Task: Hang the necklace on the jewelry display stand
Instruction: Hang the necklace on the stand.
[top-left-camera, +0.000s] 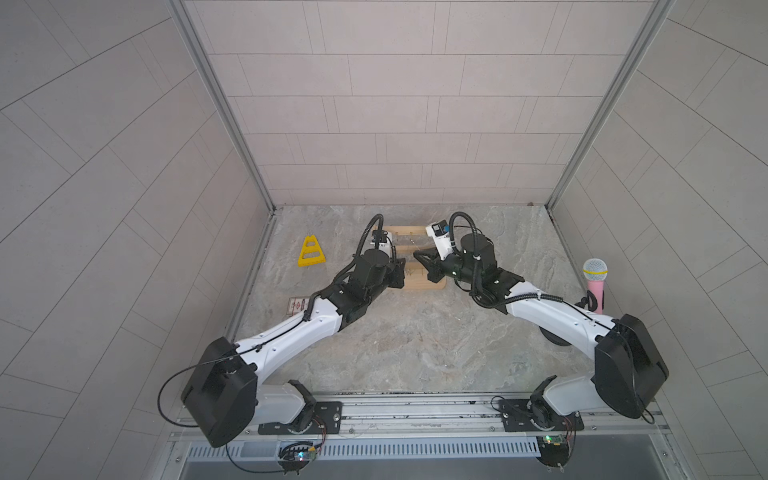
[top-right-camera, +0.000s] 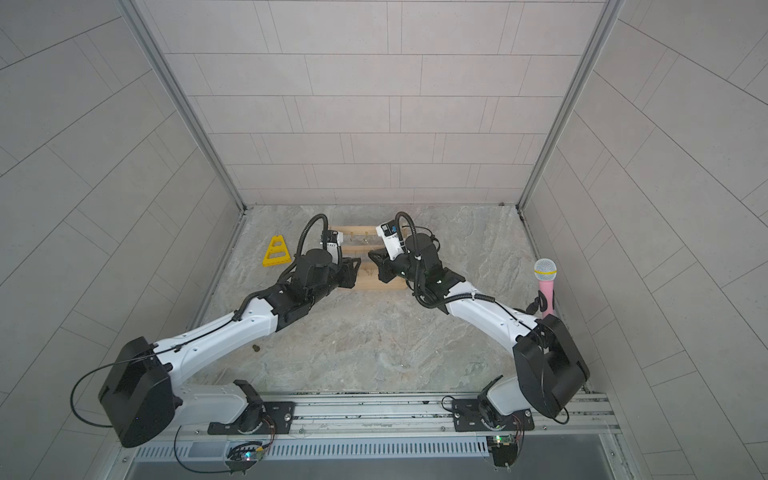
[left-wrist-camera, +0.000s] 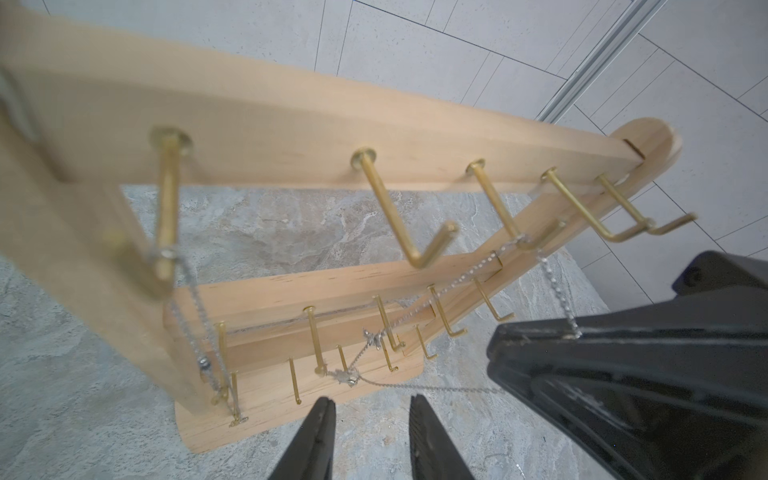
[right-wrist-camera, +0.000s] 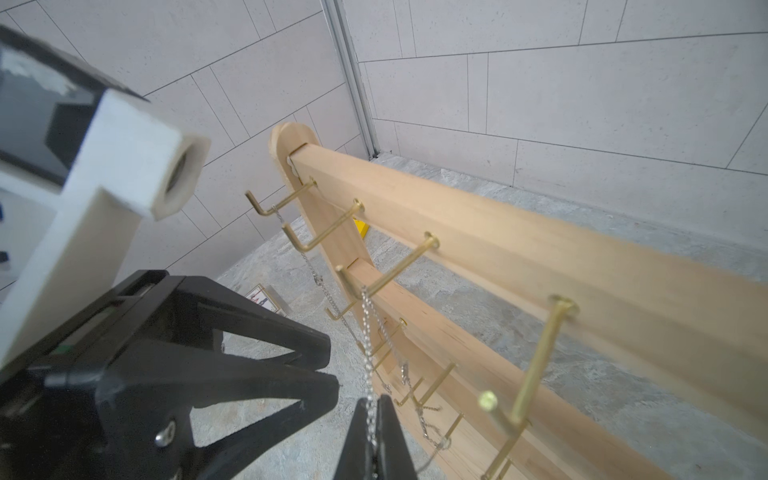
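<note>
**Necklace Strung Across Top Bar, One Claw Gripping the Chain**

Your right claw (right-wrist-camera: 372, 405) is clenched on the necklace (right-wrist-camera: 368, 332), pinching the silver chain between its black fingertips just in front of the jewelry display stand (top-left-camera: 405, 250). The stand sits upright near the far edge of the counter (top-left-camera: 415, 340), about midway along it. Your left claw (left-wrist-camera: 371, 401) is released, its fingers apart with nothing between them, close to the stand's base. In the left wrist view the chain hangs from a brass hook (left-wrist-camera: 166, 195) at the left-arm end of the top bar. It sags among the lower hooks, climbs to another top-bar hook (left-wrist-camera: 498, 203), then drops to the right claw. A yellow triangular frame (top-left-camera: 311, 251) lies toward the counter's left edge, and a pink microphone (top-left-camera: 595, 286) stands by the right edge.
</note>
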